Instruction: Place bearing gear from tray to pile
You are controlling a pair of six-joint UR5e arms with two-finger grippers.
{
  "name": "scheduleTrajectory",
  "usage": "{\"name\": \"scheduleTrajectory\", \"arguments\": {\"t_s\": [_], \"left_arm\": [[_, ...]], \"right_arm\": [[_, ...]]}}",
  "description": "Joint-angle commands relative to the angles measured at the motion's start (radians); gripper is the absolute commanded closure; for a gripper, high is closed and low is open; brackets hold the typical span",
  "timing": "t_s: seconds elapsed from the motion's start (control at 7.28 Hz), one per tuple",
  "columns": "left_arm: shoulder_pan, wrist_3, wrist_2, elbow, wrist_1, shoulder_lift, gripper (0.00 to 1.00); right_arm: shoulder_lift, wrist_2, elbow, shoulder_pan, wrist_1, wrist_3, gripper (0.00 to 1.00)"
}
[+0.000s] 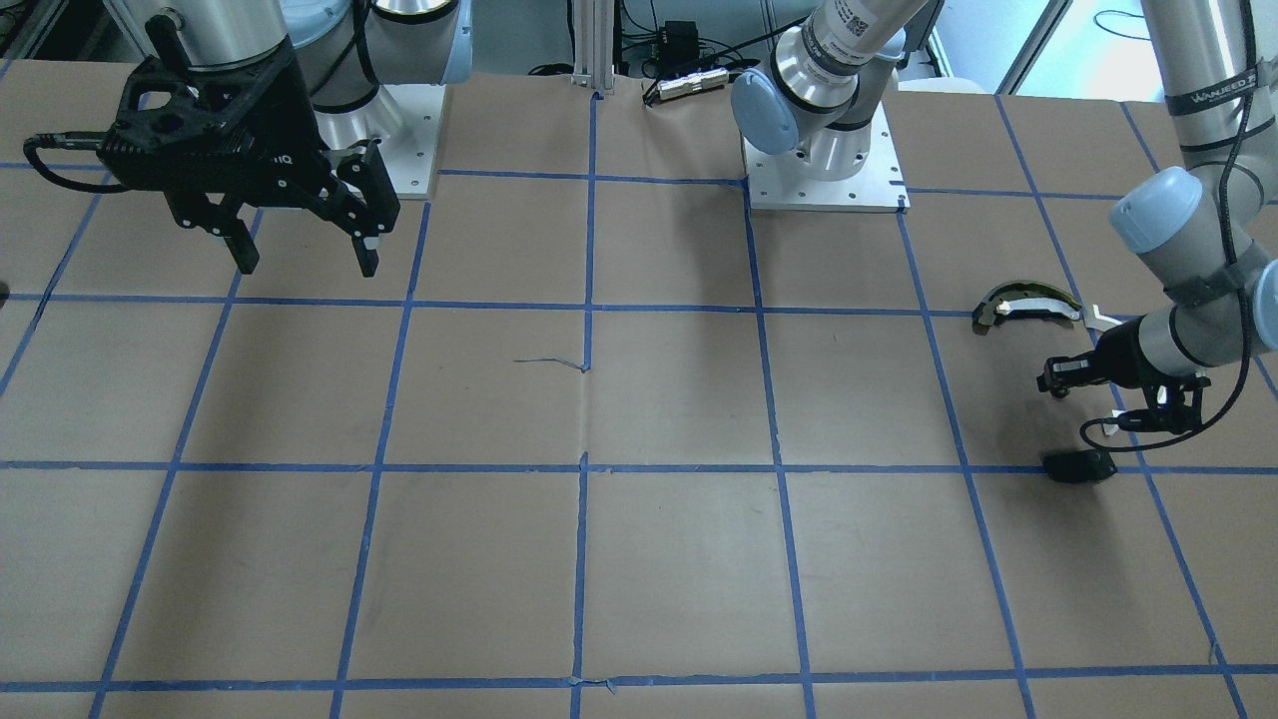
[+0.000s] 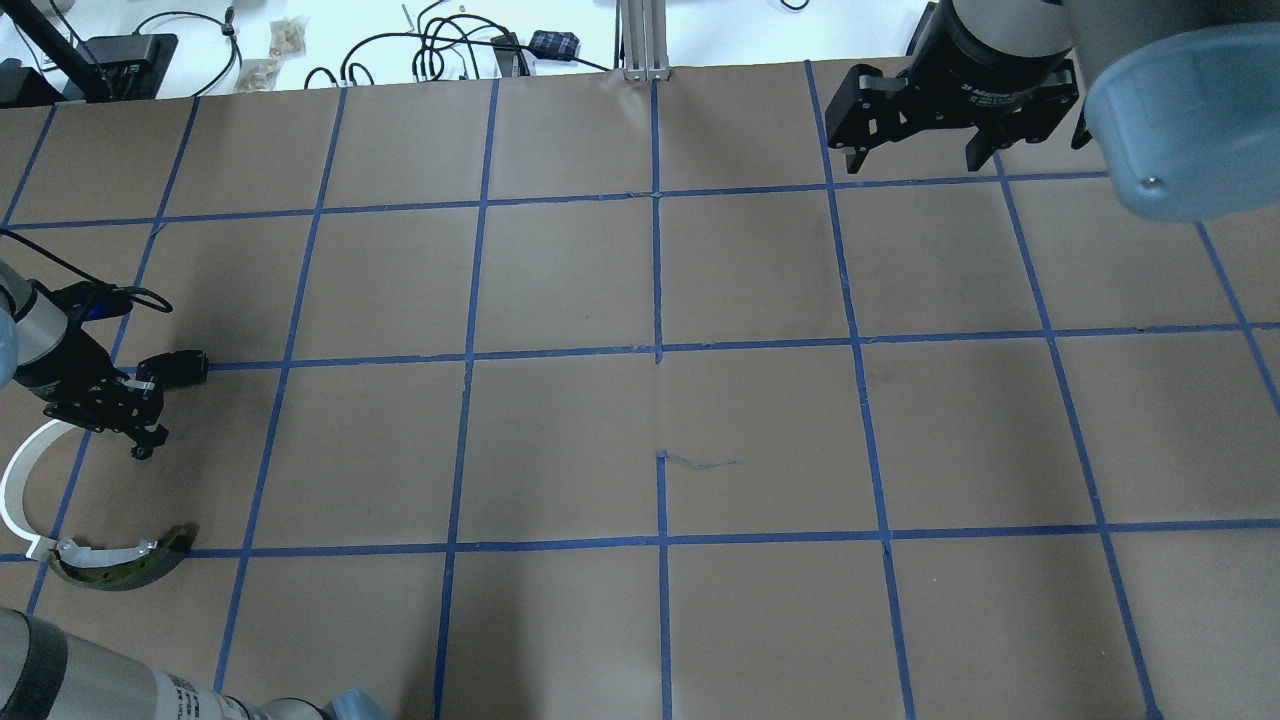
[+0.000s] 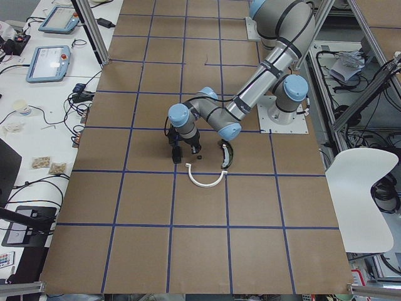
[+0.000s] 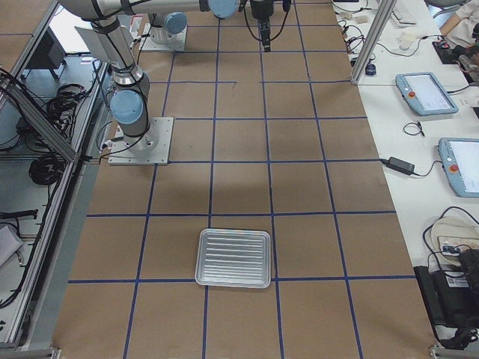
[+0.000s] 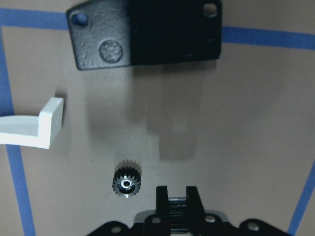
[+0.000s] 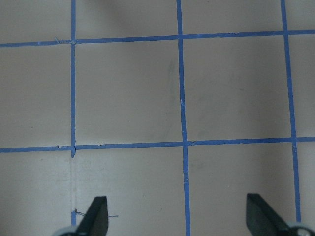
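A small black toothed bearing gear [image 5: 126, 183] lies on the paper, free of any grip. It is among the pile: a thin white half-ring arc [image 2: 15, 480], a dark curved piece with a white-and-gold edge [image 2: 115, 560] and a flat black plate [image 5: 142, 34]. My left gripper [image 5: 176, 195] hovers low just right of the gear with its fingers closed on another small black gear. It also shows in the overhead view [image 2: 140, 435]. My right gripper [image 1: 305, 250] is open and empty, held high near its base. The metal tray [image 4: 233, 258] holds nothing.
The table is brown paper with a blue tape grid [image 2: 657, 345]. The tray stands far from the pile, at the robot's right end of the table. Cables and boxes [image 2: 540, 42] lie past the far edge.
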Motion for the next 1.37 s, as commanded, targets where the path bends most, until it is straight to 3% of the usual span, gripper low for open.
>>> {"name": "scheduleTrajectory", "arguments": {"t_s": [0.0, 0.14, 0.41, 0.55, 0.82, 1.24], "left_arm": [[0.001, -0.001, 0.011, 0.003, 0.001, -0.012, 0.97], [0.001, -0.004, 0.040, 0.006, 0.007, -0.013, 0.97], [0.001, -0.002, 0.040, 0.006, 0.009, -0.026, 0.87], [0.001, -0.007, 0.040, 0.006, 0.009, -0.029, 0.61], [0.001, -0.007, 0.042, 0.006, 0.007, -0.029, 0.33], [-0.014, -0.074, 0.043, 0.024, 0.003, 0.000, 0.04]], "right_arm": [[-0.001, 0.000, 0.000, 0.000, 0.005, -0.002, 0.00], [-0.001, 0.000, 0.005, 0.000, 0.001, -0.002, 0.00], [-0.001, -0.002, 0.004, 0.000, 0.001, -0.002, 0.00], [-0.001, -0.002, 0.005, 0.000, 0.004, -0.002, 0.00], [-0.001, -0.002, 0.007, 0.000, 0.002, -0.002, 0.00], [-0.001, 0.000, 0.007, 0.000, 0.004, -0.002, 0.00]]}}
